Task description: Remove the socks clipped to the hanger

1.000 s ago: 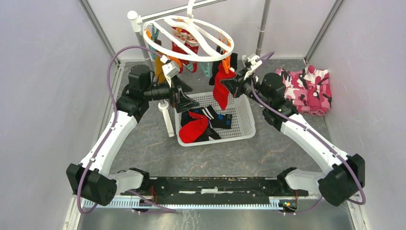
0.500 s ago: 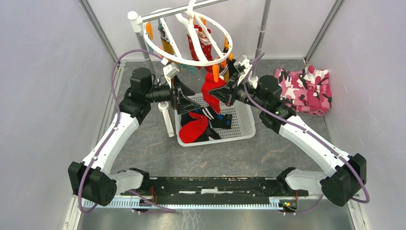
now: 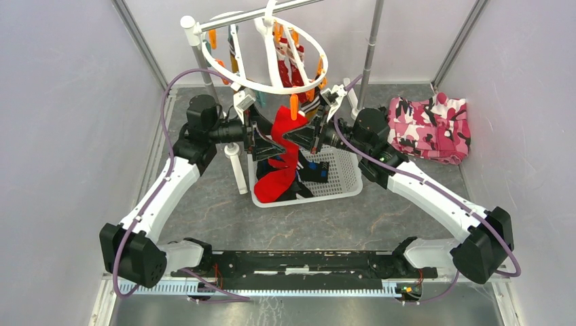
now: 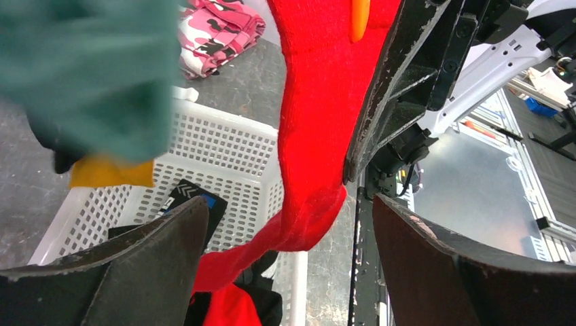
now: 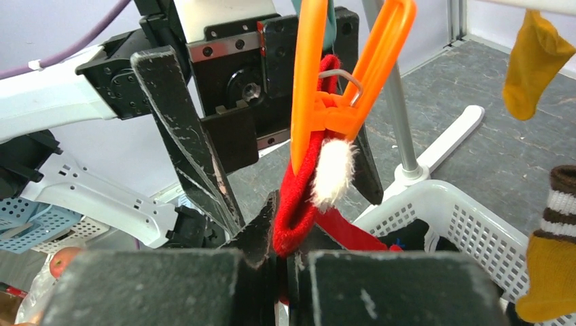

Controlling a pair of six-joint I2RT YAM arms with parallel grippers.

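The white ring hanger [image 3: 268, 87] hangs from a rail at the back, tilted, with orange clips. A red sock [image 3: 284, 130] hangs from an orange clip [image 5: 353, 75] over the basket. My right gripper [image 3: 299, 138] is shut on this red sock [image 5: 299, 197] just below the clip. My left gripper [image 3: 270, 144] is open, its jaws wide, right beside the sock [image 4: 316, 136], facing the right gripper. More socks stay clipped: a red and white one [image 3: 289, 64], a mustard one [image 5: 536, 58] and a striped-cuff one [image 5: 553, 272].
A white perforated basket [image 3: 339, 187] below holds red and black socks [image 3: 282, 178]. The pink camouflage cloth [image 3: 435, 129] lies at the back right. The stand's white pole [image 3: 197, 51] and foot [image 3: 239, 173] stand left of the basket. A grey pole [image 3: 370, 47] rises behind.
My right gripper has pulled the red sock leftward toward the left gripper. The hanger ring has swung and tilted with the pull. The left arm has barely moved.
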